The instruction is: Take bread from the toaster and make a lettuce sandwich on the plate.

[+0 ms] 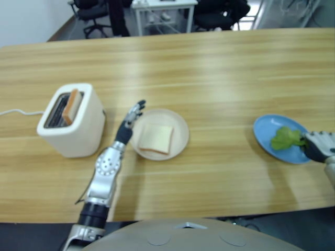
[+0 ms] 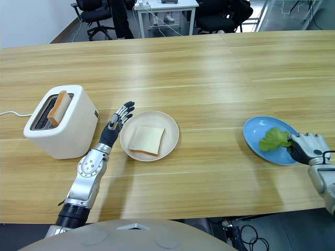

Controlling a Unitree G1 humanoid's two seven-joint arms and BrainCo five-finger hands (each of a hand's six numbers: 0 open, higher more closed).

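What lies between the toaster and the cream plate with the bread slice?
The left hand, fingers straight, lies between toaster and plate; clear in both eye views.

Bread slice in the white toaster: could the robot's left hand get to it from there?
Probably yes. The left hand is open beside the white toaster, and the tan bread slice sticks up with nothing above it.

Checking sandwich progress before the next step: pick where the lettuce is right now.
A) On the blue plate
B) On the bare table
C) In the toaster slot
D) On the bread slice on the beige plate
A: the lettuce lies on the blue plate with the right hand closed on its edge, while the bread slice on the beige plate is bare.
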